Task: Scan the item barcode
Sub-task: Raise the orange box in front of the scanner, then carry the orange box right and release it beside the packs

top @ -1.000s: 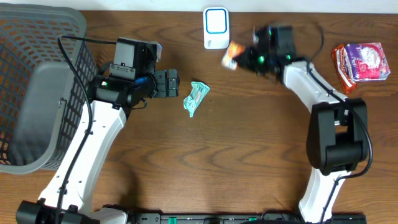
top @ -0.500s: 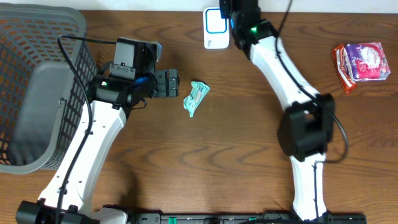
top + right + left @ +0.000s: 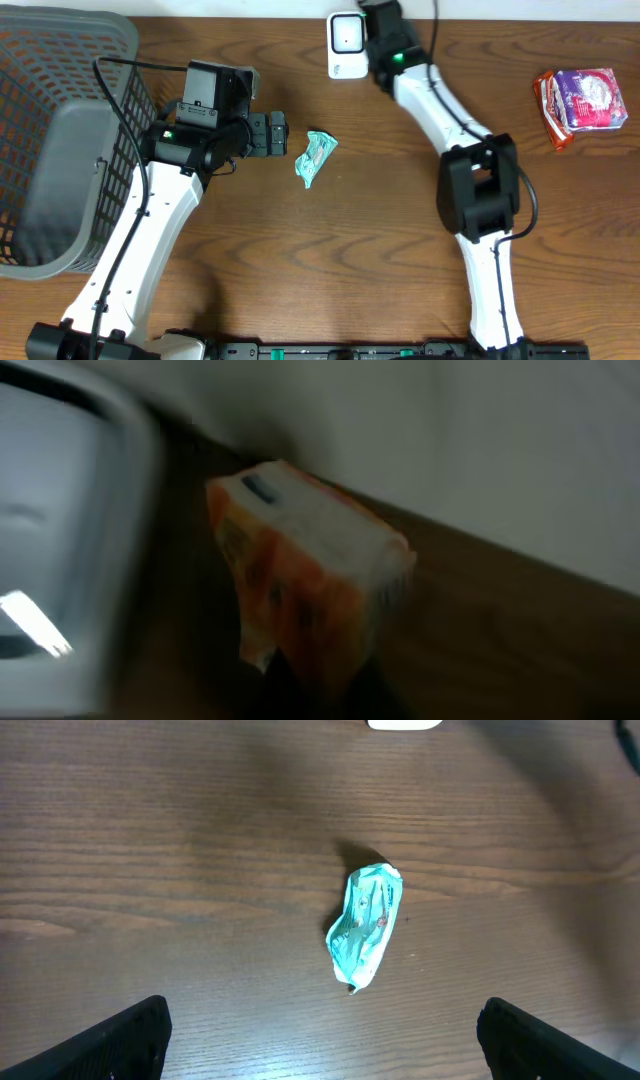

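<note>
The orange packet is sitting clamped in the right gripper, poking up out of its fingers, just beside the white scanner. The left gripper is hanging wide open over the wooden worktop, gripping nothing. A crumpled teal wrapper is lying just ahead of it, not touching.

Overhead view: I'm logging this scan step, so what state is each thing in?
left gripper: open, empty, facing the green wrapper.
right gripper: shut on the orange packet, beside the scanner.
orange packet: held off the table.
green wrapper: crumpled, lying loose.
scanner: lying flat.
</note>
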